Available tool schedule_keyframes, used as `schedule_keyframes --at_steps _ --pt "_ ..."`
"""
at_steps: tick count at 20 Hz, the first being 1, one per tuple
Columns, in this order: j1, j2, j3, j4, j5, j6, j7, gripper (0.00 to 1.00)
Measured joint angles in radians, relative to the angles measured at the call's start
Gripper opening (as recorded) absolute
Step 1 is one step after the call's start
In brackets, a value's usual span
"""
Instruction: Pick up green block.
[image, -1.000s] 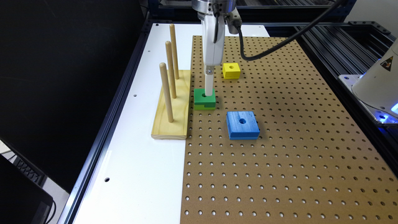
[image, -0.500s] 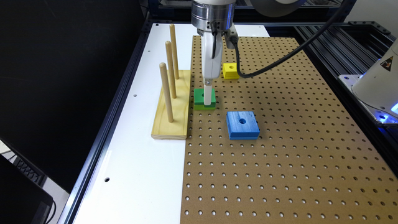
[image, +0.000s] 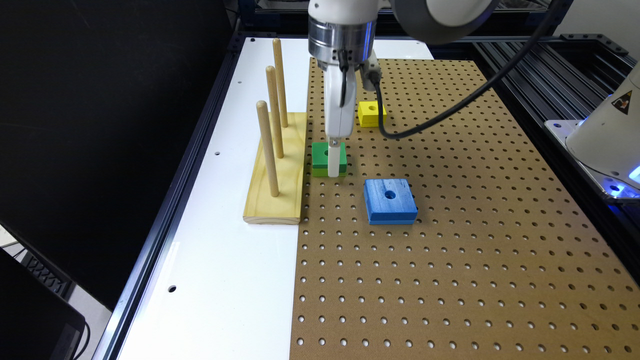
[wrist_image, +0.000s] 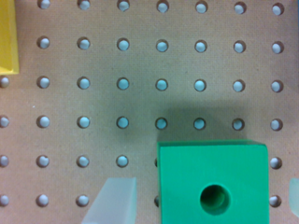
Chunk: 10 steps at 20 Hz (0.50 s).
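Green block (wrist_image: 213, 185) sits flat on the pegboard (image: 450, 250), just beside the peg stand (image: 277, 170). I judge it light, rigid painted wood with flat sides, so I want pads on two opposite faces, low down. My gripper (wrist_image: 201, 205) is spread wide, one finger (wrist_image: 112, 203) on each side of the block, gaps showing, nothing clamped. Blue block (image: 390, 201) lies near, yellow block (image: 371, 113) further off.
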<state>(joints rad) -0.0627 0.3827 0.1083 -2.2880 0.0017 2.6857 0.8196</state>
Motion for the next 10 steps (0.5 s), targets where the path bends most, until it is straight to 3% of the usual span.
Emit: schedule_keyframes --at_steps 10 --pt "0.0 0.003 0.0 0.007 -0.0004 0.0 0.0 1.0"
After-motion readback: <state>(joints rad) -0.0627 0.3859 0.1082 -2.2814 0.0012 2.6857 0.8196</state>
